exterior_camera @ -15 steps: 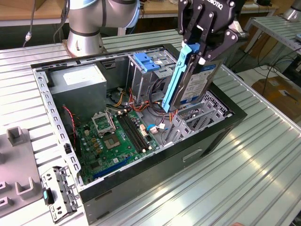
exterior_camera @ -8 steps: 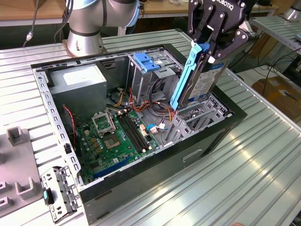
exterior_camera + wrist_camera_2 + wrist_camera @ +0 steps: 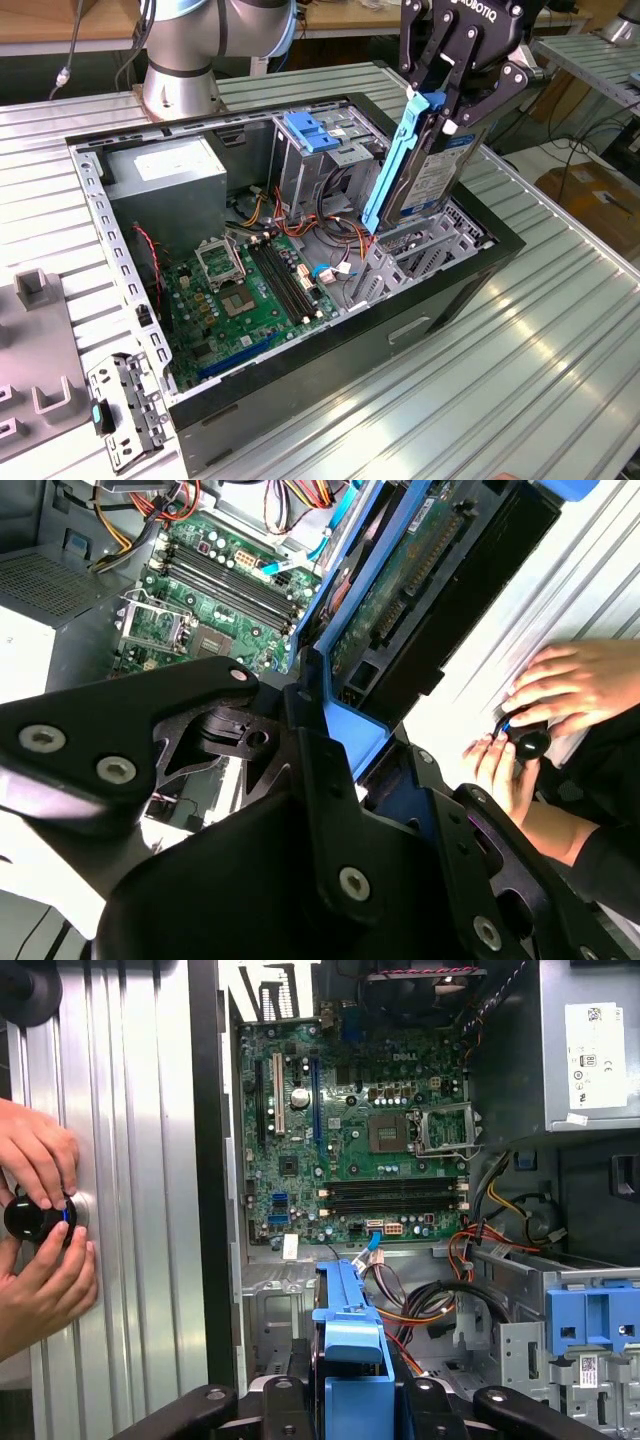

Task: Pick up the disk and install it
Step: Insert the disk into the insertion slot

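The disk, silver metal with a white label and blue plastic rails, hangs steeply tilted over the open computer case, on the exterior view's right. Its lower end is just above the case's inner wall. My gripper is shut on its upper end, with black fingers on either side. In the second wrist view the disk's green circuit-board underside extends away from the gripper. In the first wrist view its blue rail edge rises from the gripper above the case floor.
Inside the case lie a green motherboard, loose cables, a grey metal box with a white sticker and a drive cage with a blue latch plate. A person's hands hold a black knob on the ribbed table beside the case.
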### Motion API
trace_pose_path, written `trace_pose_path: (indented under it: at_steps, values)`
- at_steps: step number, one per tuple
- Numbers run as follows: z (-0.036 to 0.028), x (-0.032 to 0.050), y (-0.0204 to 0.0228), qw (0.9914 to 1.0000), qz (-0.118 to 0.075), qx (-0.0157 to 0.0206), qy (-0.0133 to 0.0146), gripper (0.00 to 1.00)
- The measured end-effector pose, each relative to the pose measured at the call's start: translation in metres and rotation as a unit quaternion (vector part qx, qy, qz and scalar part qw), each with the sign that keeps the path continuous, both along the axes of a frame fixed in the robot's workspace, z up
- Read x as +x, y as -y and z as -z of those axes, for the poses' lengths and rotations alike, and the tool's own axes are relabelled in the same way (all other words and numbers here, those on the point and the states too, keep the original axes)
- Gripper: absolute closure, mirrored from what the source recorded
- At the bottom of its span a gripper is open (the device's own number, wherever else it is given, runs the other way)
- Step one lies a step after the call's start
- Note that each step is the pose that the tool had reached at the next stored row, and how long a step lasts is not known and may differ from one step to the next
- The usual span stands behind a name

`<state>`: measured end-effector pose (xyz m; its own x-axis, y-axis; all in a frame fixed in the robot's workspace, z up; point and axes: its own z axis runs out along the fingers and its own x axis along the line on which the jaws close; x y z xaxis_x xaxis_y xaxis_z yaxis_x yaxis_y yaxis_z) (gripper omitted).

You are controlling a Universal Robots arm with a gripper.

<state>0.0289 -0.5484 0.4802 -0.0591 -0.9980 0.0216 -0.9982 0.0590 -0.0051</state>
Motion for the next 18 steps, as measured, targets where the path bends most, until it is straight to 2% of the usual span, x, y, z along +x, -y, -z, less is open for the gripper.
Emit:
trace_pose_path:
  at_steps: [3,6,10,18]
  values:
    - [0.0,0.0,0.0,1.0,0.0,0.0,0.0,0.63]
    - [0.0026,0.0008,0.002,1.0,0.0,0.0,0.0,0.63]
    - [0.0101,0.0082,0.0024,1.0,0.0,0.0,0.0,0.63]
    - [0.0188,0.0211,0.0024,1.0,0.0,0.0,0.0,0.63]
